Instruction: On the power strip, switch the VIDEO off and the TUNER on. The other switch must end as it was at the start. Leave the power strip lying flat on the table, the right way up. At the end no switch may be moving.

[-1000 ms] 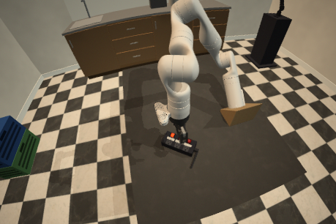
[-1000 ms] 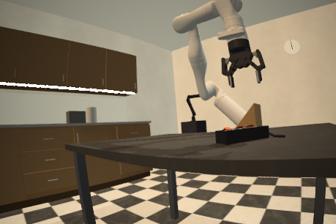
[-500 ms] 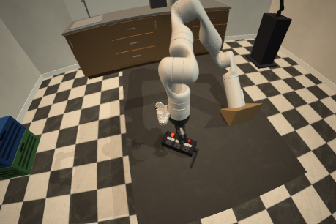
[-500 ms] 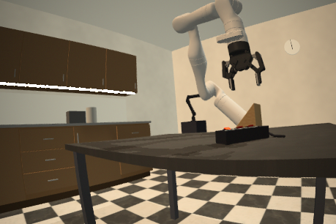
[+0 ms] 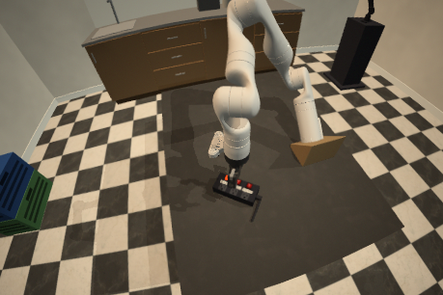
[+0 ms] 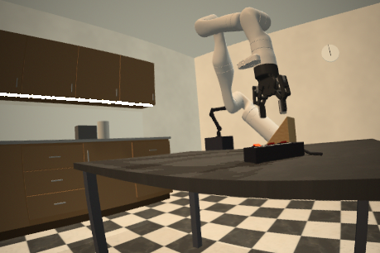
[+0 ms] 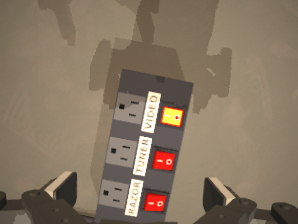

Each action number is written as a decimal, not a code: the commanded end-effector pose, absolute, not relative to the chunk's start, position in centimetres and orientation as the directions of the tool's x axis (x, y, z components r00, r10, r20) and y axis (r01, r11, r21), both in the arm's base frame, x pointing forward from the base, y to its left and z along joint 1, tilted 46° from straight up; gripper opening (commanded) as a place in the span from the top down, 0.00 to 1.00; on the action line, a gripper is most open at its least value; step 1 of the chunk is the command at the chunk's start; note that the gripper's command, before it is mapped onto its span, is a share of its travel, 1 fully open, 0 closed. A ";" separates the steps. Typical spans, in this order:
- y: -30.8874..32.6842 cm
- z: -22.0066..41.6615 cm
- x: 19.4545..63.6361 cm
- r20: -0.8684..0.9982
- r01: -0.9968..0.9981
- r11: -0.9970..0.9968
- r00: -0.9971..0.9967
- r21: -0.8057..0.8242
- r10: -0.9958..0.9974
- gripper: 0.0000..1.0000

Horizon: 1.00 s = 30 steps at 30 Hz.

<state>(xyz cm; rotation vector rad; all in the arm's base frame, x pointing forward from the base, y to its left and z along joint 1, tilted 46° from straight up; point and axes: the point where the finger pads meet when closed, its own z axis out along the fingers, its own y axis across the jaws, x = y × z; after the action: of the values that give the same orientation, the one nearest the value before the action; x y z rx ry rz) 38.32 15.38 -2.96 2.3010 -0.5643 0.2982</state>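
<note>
The black power strip (image 5: pixel 236 188) lies flat and right way up on the dark table; it also shows in the exterior view (image 6: pixel 274 151) and in the wrist view (image 7: pixel 144 149). In the wrist view it has three sockets with labels and three rocker switches. The far switch (image 7: pixel 170 117), beside the VIDEO label, is lit orange-yellow. The middle switch (image 7: pixel 164 160) and the near switch (image 7: pixel 154 203) are dark red. My gripper (image 6: pixel 271 107) hangs open and empty straight above the strip, well clear of it. Its fingers frame the near end of the strip.
A tan wedge block (image 5: pixel 318 148) stands on the table to the right of the strip. The strip's cable (image 5: pixel 255 208) trails toward the table's front. A kitchen counter (image 5: pixel 179 48) and a black stand (image 5: pixel 354 48) stand beyond the table.
</note>
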 end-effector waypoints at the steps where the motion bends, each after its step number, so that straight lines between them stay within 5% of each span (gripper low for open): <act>1: 14.5 -2.8 37.9 0.405 -0.525 -0.615 0.850 0.588 -0.338 0.00; 12: 13.5 -2.9 37.7 0.456 -0.600 -0.581 0.798 0.549 -0.394 0.00; 13: 13.5 -2.9 37.7 0.456 -0.600 -0.581 0.798 0.549 -0.394 1.00; 30: 13.5 -2.9 37.7 0.456 -0.600 -0.581 0.798 0.549 -0.394 1.00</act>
<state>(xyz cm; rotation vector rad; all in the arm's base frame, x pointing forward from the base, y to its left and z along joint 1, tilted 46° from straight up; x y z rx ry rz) 37.69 13.40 -2.90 2.2611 -0.7307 0.3694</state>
